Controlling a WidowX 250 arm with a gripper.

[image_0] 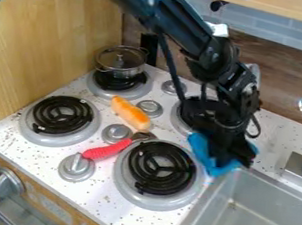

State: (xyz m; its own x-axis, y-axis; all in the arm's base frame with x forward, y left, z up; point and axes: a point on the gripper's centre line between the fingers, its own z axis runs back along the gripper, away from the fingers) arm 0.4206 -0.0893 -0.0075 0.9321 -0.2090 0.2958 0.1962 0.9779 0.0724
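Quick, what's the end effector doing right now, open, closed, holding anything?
End effector: down at the blue cloth, next to the sink; whether it is open, closed or gripping the cloth cannot be told.

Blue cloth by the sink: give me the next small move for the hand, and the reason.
I'd probably raise the hand slightly and watch the blue cloth: the hand is down at it and covers its middle, so a grip can't be confirmed, and the sink's rim is close by.
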